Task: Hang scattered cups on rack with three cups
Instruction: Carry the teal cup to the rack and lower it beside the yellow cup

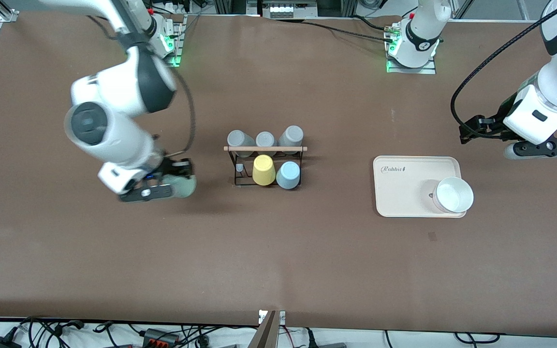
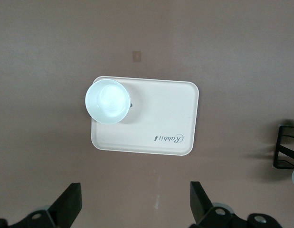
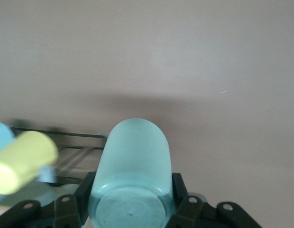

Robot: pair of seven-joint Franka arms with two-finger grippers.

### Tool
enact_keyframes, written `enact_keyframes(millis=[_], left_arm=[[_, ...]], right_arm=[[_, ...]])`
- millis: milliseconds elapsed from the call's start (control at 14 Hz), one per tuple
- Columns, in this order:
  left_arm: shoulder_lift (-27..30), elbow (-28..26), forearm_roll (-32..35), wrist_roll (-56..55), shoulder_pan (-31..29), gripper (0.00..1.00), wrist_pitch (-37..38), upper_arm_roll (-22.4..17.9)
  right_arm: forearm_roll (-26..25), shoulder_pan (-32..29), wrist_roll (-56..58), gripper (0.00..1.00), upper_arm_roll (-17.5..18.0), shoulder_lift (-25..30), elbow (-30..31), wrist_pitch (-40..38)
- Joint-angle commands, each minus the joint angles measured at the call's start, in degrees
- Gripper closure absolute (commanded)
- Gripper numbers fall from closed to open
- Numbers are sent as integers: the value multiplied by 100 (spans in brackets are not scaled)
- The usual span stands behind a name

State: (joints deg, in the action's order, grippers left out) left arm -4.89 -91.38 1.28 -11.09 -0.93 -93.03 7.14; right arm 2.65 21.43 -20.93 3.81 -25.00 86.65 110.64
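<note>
The black wire rack (image 1: 265, 149) with a wooden rod on top stands mid-table. A light blue cup (image 1: 288, 175) hangs on its camera-side row beside a yellow tumbler (image 1: 263, 170). My right gripper (image 1: 174, 184) is shut on the pale mint-green cup (image 1: 184, 186), held upside down over the table, apart from the rack toward the right arm's end. In the right wrist view the mint cup (image 3: 132, 175) sits between the fingers (image 3: 85, 190), with the rack (image 3: 75, 142) to the left. My left gripper (image 1: 544, 147) waits open and empty, up beside the tray; its fingers (image 2: 71, 202) stand wide apart.
Three grey tumblers (image 1: 265, 139) hang on the rack's row farther from the camera. A cream tray (image 1: 404, 186) lies toward the left arm's end, with a white cup (image 1: 452, 195) standing upright on it. A bare peg (image 1: 240, 167) shows beside the yellow tumbler.
</note>
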Motion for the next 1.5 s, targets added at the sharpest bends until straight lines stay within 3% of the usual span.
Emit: enact_keyframes(millis=[0,357,1429], left_arm=[[32,6,126,176,-92,0,-22,68],[40,-12,109,256,-101,0,-22,77],[75,32,47,555,-162,0,-22,94]], right_arm=[[16,518,-997,81,-47,-452,-604,-122],[-1,985,-1835,81,-55,-673,-816,-131],[-54,995,-2029,81,-47,-1209,-816,-43]])
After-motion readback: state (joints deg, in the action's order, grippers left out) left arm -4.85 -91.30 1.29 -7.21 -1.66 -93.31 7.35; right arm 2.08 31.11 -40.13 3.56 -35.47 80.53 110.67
